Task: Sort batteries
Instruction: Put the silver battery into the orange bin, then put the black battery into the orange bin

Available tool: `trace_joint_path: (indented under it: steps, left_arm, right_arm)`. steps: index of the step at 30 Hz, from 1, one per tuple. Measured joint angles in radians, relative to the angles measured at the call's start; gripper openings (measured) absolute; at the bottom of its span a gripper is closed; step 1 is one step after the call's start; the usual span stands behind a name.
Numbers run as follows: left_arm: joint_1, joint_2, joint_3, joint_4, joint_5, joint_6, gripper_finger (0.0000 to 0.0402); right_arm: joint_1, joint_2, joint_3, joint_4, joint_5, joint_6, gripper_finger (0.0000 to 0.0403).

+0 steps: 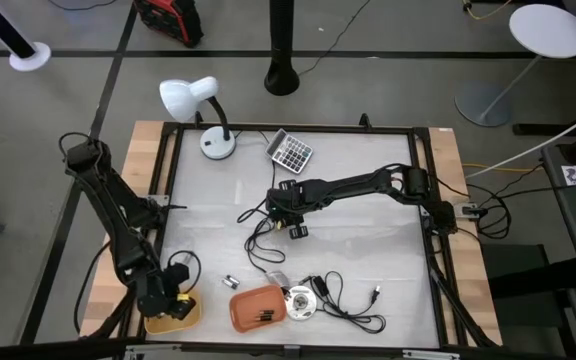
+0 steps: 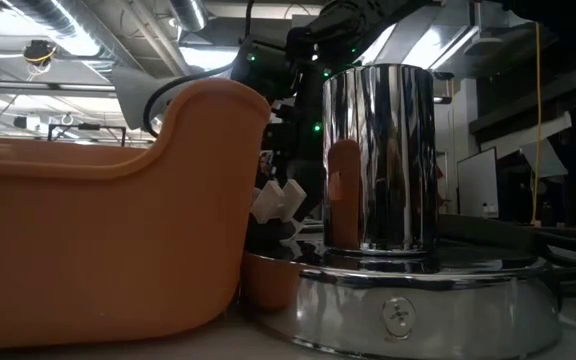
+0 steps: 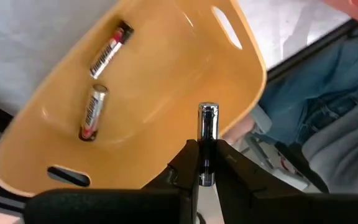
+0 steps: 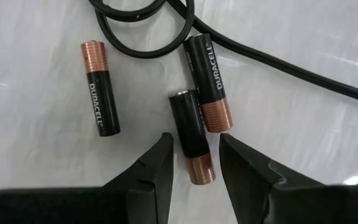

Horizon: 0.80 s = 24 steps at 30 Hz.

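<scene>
Clamped in the left tool (image 3: 206, 163), a silvery battery (image 3: 207, 127) hangs over the yellow tray (image 3: 166, 68) holding two like it (image 3: 95, 112), ready for dropping. Over mid-bench, the right tool (image 4: 196, 163) gapes astride one dark battery (image 4: 190, 134), two others (image 4: 100, 87) just beside.

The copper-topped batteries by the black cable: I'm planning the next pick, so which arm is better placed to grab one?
Right. The right gripper is open, straddling the middle copper-topped battery on the table. The left gripper is shut on a silvery battery over the yellow tray.
</scene>
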Motion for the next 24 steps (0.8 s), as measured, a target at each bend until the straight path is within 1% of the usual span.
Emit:
trace_joint_path:
  steps: [3,5,12,15,20,22,24]
  left_arm:
    - [0.002,0.000,-0.012,0.004,-0.001,-0.002,0.0035]
    - [0.004,0.000,-0.017,0.005,-0.001,-0.003,0.0044]
    - [0.003,0.000,-0.020,0.007,-0.001,-0.055,0.0097]
    - [0.003,0.000,-0.020,0.011,-0.002,-0.040,0.0110]
    - [0.003,0.000,-0.020,0.016,-0.010,0.003,0.0109]
    - [0.003,0.000,-0.020,0.016,-0.045,0.022,0.0103]
    - [0.003,0.000,-0.020,0.016,-0.103,0.056,0.0097]
  right_arm:
    - [0.000,0.000,0.000,0.000,-0.012,0.000,0.0126]
    - [-0.001,0.000,0.000,-0.001,-0.026,0.000,0.0126]
    - [-0.001,0.000,0.000,-0.001,-0.034,0.000,0.0121]
    - [0.000,0.000,-0.001,-0.002,-0.041,0.000,0.0099]
    - [0.000,0.001,-0.001,-0.003,-0.048,0.000,0.0046]
    - [0.000,0.000,-0.001,-0.003,-0.046,0.000,0.0030]
    - [0.000,0.000,-0.001,-0.003,-0.044,0.000,0.0020]
